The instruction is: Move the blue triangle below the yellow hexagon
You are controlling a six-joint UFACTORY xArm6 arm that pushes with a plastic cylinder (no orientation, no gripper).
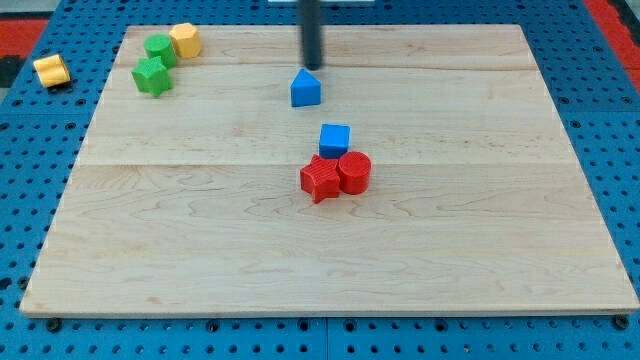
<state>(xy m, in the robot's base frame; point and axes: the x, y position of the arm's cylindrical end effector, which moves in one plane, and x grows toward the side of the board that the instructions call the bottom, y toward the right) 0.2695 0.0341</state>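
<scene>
The blue triangle [306,89] lies on the wooden board, in the upper middle of the view. The yellow hexagon [185,40] sits near the board's top left corner. My tip [313,67] is just above the blue triangle, slightly to its right, very close to its top edge; I cannot tell if it touches. The dark rod rises from there out of the view's top.
A green round block [159,48] and a green star [152,76] sit next to the yellow hexagon. A blue cube [335,138], a red star [320,179] and a red cylinder [354,172] cluster at the centre. A yellow block [51,70] lies off the board [480,240] at the left.
</scene>
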